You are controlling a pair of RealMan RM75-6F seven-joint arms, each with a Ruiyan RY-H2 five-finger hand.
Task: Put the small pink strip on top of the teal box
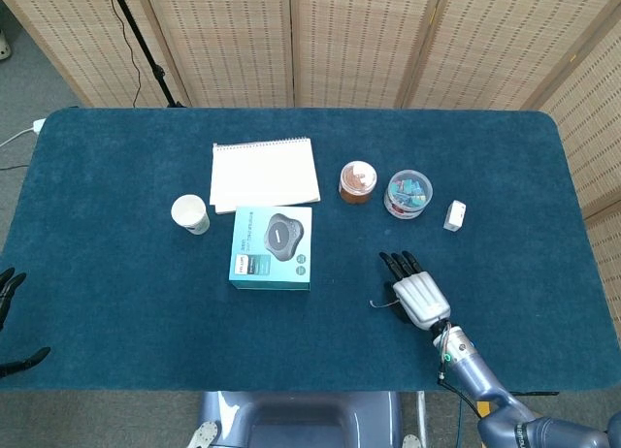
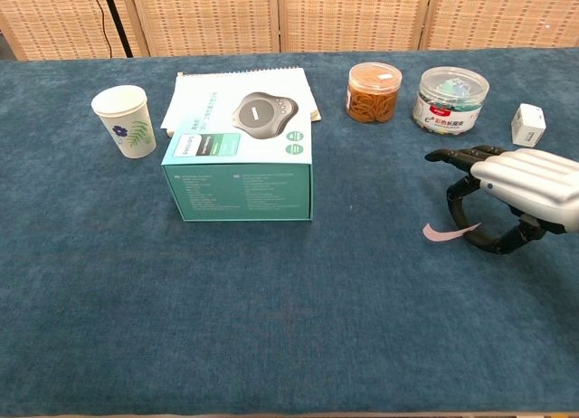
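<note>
The teal box (image 1: 272, 246) (image 2: 240, 178) lies flat left of centre, with a grey round device pictured on its lid. The small pink strip (image 2: 446, 230) (image 1: 376, 304) hangs just above the cloth to the box's right. My right hand (image 2: 520, 187) (image 1: 417, 295) pinches its right end between the thumb and a finger, its other fingers arched over it. My left hand (image 1: 8, 293) shows only at the table's far left edge, fingers apart and holding nothing.
A paper cup (image 2: 122, 119) stands left of the box, and a white notebook (image 2: 208, 88) lies behind it. A jar of rubber bands (image 2: 372, 91), a clear tub of clips (image 2: 450, 99) and a small white box (image 2: 528, 124) line the back right.
</note>
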